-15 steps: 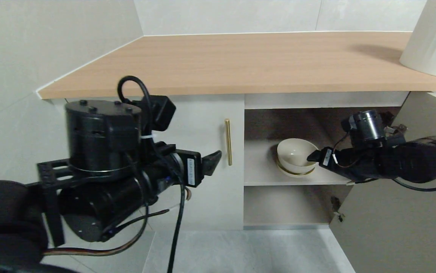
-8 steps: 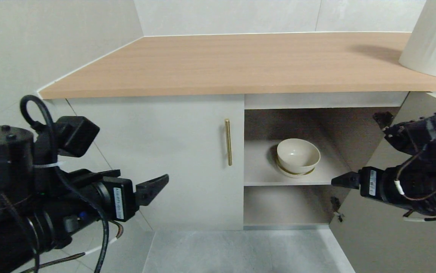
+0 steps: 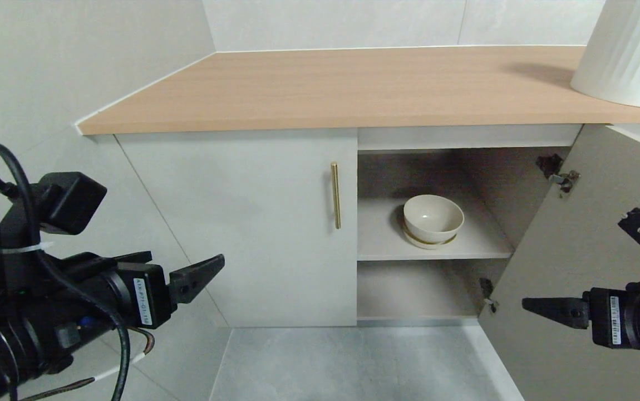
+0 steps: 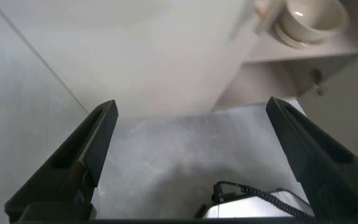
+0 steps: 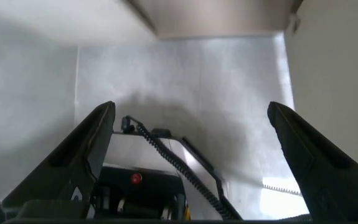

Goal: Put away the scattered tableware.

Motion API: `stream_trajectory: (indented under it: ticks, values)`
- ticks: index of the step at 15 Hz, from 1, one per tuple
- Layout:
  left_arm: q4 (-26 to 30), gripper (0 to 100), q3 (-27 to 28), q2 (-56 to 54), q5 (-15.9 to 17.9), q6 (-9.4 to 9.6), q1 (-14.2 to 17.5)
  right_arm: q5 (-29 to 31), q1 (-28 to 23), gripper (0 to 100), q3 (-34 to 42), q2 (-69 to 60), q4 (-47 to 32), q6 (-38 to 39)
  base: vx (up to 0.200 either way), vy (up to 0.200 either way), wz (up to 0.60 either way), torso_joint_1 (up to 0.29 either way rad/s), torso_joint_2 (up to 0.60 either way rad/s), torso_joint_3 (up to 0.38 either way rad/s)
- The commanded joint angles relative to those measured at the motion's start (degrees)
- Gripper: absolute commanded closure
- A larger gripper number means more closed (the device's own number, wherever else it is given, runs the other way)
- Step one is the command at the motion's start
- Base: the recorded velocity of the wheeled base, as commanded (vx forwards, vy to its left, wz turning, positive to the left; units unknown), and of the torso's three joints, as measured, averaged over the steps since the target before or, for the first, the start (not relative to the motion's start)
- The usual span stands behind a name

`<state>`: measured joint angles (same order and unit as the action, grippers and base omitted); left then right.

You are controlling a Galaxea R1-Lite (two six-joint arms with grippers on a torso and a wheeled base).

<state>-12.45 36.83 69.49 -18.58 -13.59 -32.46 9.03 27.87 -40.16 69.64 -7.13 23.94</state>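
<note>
Here, white barcode stickers [image 3: 142,301] are seen on both wrists; the right one's print too small to be read. An empty bowl [image 3: 433,218] is stacked on a plate [image 3: 430,243] on the cupboard's upper shelf [image 3: 381,239], w/ the right door [image 3: 554,250] swung open. The L gripper [image 3: 203,270] and R gripper [image 3: 537,305] are held low, well apart from the bowl. Both are spread wide, nothing gripped.

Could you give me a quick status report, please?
Left hand open, right hand open, both empty. Bowl on plate, on cabinet shelf. Right door open.
</note>
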Motion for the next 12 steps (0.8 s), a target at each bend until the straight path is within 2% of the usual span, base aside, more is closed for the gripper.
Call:
stream_trajectory:
  ticks: [1,11,12]
  values:
    - [-0.03,0,0.0,-0.05,-0.05,-0.03,0.03,0.28,0.43,0,0.34,-0.47,0.01,-0.04,-0.2,0.0,0.0,-0.002,0.01,-0.002]
    - [-0.03,0,-0.79,0.12,0.03,-0.03,-0.23,0.37,0.43,0,0.52,-0.56,-0.16,-0.04,-0.2,0.0,0.0,0.003,0.0,0.003]
    - [-0.03,0,-0.79,0.12,0.03,-0.03,-0.23,0.37,0.43,0,0.52,-0.56,-0.16,-0.04,0.0,0.0,0.0,0.0,0.0,0.0]
